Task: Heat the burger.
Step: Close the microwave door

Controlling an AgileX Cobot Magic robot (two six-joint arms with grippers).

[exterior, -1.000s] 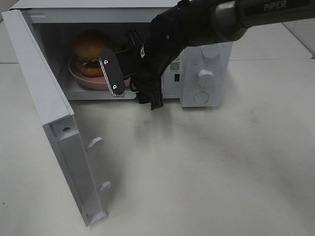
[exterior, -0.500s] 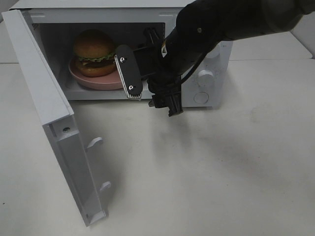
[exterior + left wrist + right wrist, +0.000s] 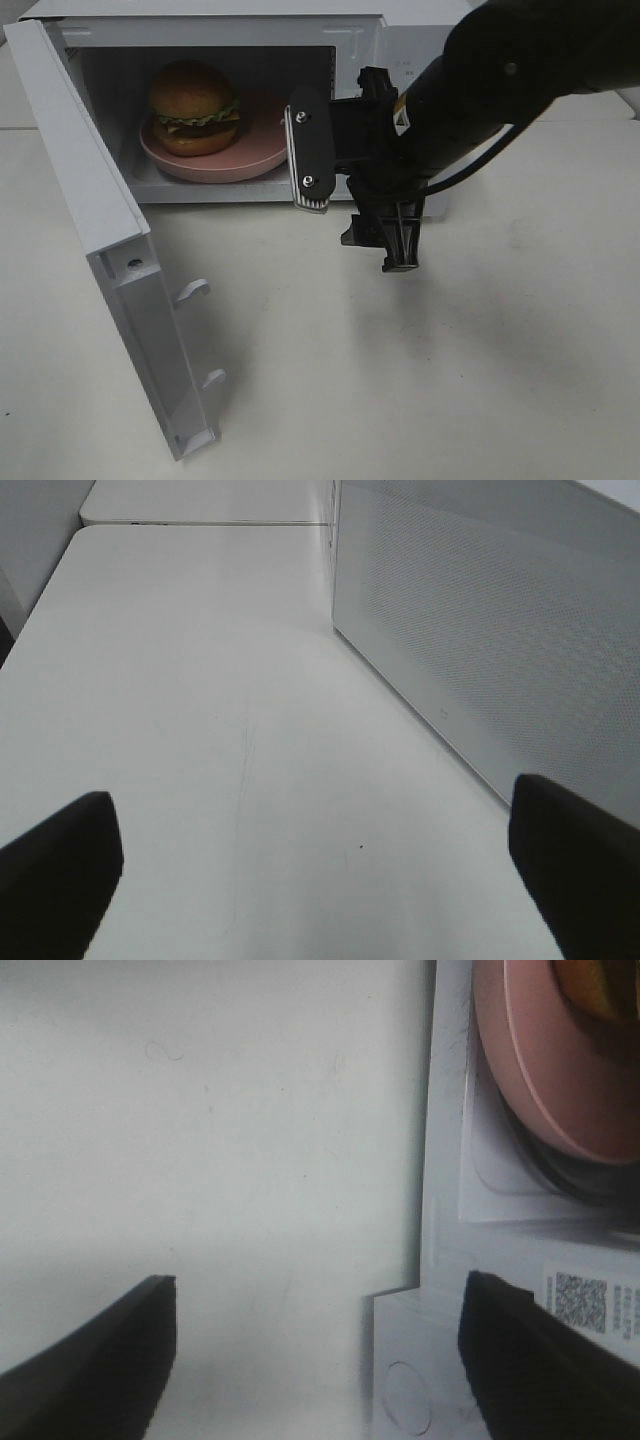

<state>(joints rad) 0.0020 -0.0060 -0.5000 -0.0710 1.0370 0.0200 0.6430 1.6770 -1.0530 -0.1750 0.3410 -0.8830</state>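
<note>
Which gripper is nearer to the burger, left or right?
Right. The right gripper hangs just outside the microwave opening, burger inside; the left gripper is beside a perforated panel, farther away.

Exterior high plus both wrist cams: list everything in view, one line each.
microwave: one, white, at the back of the table
door: one, white, swung open
burger: one, golden-brown bun, on the plate
plate: one, pink, inside the microwave
table: one, white, under everything
QR sticker: one, black on white, on the microwave front
right gripper: one, black, open and empty, in front of the microwave
left gripper: one, black, open and empty, over the table
</note>
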